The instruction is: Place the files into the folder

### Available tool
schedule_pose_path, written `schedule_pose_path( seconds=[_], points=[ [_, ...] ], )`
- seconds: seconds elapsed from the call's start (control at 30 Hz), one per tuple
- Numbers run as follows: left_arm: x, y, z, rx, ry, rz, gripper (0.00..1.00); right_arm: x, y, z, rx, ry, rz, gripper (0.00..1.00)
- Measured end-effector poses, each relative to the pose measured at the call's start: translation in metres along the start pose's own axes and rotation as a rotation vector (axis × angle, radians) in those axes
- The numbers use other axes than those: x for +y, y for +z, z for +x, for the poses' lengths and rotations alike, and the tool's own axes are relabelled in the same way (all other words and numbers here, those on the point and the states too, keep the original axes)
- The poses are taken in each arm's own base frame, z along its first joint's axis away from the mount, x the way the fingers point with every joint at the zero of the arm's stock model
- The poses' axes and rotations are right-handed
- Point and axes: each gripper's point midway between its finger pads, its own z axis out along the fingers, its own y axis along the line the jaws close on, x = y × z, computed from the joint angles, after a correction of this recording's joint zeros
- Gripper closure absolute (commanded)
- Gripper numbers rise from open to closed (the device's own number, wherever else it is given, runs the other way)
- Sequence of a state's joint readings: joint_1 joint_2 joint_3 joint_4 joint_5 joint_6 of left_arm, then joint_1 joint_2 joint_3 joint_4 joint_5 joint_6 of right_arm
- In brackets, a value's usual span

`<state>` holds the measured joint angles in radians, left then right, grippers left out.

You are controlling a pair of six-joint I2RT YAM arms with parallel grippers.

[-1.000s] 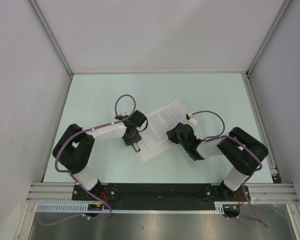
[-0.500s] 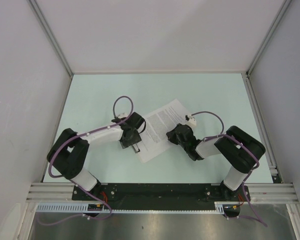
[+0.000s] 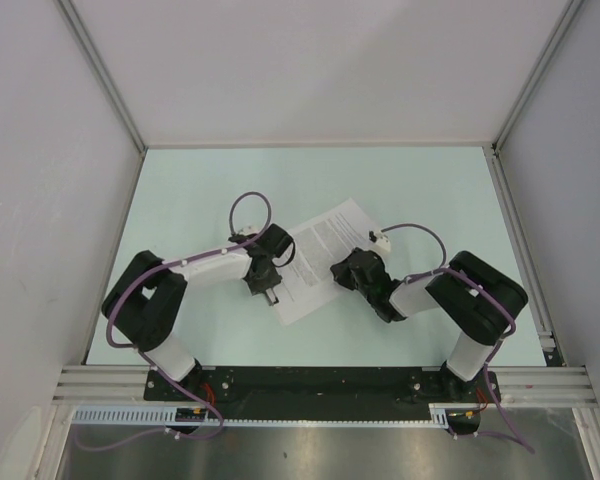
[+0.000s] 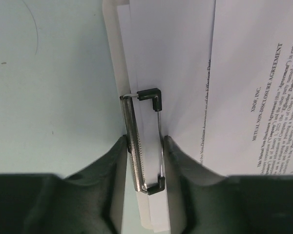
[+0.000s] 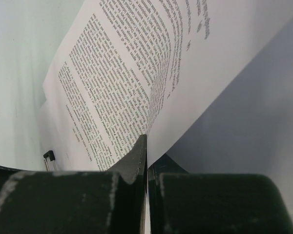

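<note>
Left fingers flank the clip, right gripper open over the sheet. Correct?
Not quite. The right gripper is not open: it is shut on the printed sheet, as the right wrist view shows. The left fingers do flank the clip.

White files (image 3: 325,240), dense black print. White folder (image 4: 112,48); silver clip (image 4: 135,141), black corners. Pale mint surface (image 3: 190,190). Purple cables (image 3: 250,194).

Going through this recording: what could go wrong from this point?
1. The left pincer grips the clip on the folder. If it slips, the clip may snap shut before the printed sheet is under it.
2. The right pincer pinches that sheet, which is bowed. Pushing it in might crease it.
</note>
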<state>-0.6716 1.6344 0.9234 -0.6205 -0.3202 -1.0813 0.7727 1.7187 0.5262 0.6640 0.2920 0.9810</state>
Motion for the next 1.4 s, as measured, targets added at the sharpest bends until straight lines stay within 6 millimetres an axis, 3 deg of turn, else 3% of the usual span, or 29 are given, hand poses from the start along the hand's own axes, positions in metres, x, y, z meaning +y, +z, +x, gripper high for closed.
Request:
schedule_pose_path(
  seconds=[0.07,0.1,0.13,0.73,1.4],
  points=[
    [0.0,0.0,0.0,0.0,-0.01,0.001,0.87,0.001,0.0,0.001,-0.002,0.007,0.001,1.0],
    [-0.001,0.001,0.0,-0.001,-0.015,0.005,0.99,0.002,0.0,0.003,-0.003,0.007,0.001,1.0],
    [-0.002,0.0,0.0,-0.002,-0.022,0.009,1.0,0.003,-0.001,0.004,-0.002,0.007,0.0,1.0],
    [-0.002,-0.004,-0.003,-0.046,-0.111,0.14,1.0,0.011,-0.011,0.022,-0.034,0.041,0.032,1.0],
    [-0.001,-0.006,-0.004,-0.068,-0.179,0.206,1.0,0.022,-0.023,0.04,-0.059,-0.032,-0.001,1.0]
  ],
)
